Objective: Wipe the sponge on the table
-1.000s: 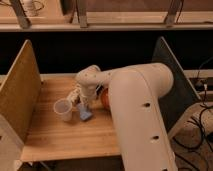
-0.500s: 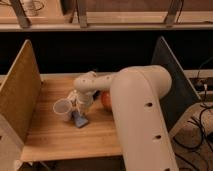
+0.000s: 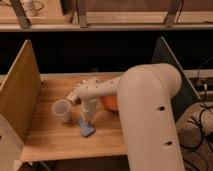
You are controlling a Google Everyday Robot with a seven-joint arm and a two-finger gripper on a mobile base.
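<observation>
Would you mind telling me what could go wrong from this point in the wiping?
The hand, shut on the sponge, sits right beside the clear cup; a stroke that way could tip it. The sponge is also fairly near the front edge of the table, so a long pull might overshoot.

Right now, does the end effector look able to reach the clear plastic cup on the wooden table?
Probably yes: the end effector hangs just beside the clear plastic cup with nothing between them, though it appears shut on the small blue sponge.
</observation>
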